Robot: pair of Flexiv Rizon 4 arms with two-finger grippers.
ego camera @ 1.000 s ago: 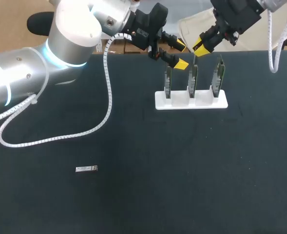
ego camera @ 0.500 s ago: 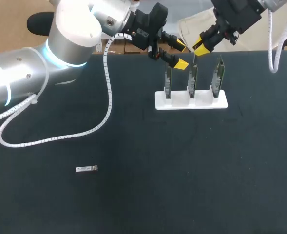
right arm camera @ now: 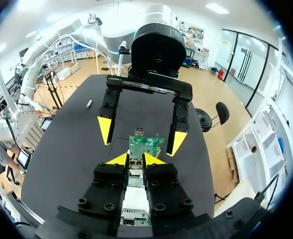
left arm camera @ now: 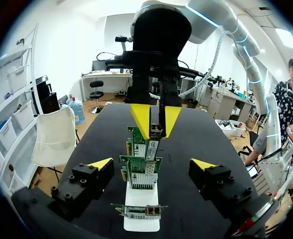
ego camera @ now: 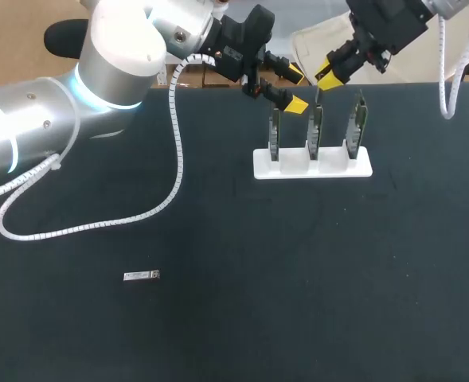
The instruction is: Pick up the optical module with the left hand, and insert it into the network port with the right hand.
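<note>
My right gripper hangs over the middle network card of three that stand upright in a white stand. It is shut on a small silver optical module, which points down at that card's top edge. In the left wrist view the right gripper shows just beyond the cards. My left gripper is open and holds nothing, level with the left card and facing along the row. A second optical module lies flat on the black table, far to the front left.
A white coiled cable droops from my left arm above the black table. The third card stands at the stand's right end. The loose module also shows far off in the right wrist view.
</note>
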